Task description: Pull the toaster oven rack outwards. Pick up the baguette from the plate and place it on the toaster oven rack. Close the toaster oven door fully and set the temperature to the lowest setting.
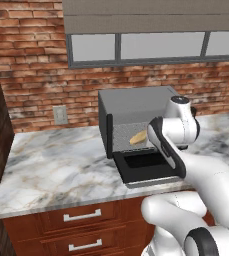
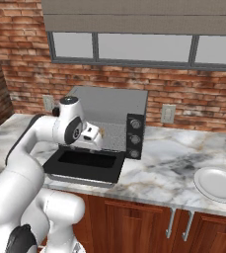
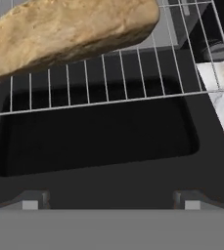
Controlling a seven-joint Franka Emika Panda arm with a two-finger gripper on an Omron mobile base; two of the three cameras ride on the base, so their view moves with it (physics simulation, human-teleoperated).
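The baguette (image 3: 69, 34) lay on the pulled-out toaster oven rack (image 3: 133, 73), above the lowered toaster oven door (image 3: 99, 141). The gripper (image 3: 111, 202) hung spread and empty over the door. Placing looked done; next, I judged, came lifting the door shut, which called for getting under its front edge.

Tan baguette (image 3: 69, 31) lying on silver toaster oven rack (image 3: 108, 78), toaster oven door (image 1: 146, 167) dropped open.

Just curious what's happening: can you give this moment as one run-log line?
baguette: on toaster oven rack | toaster oven door: open | gripper: open, empty | plate: empty
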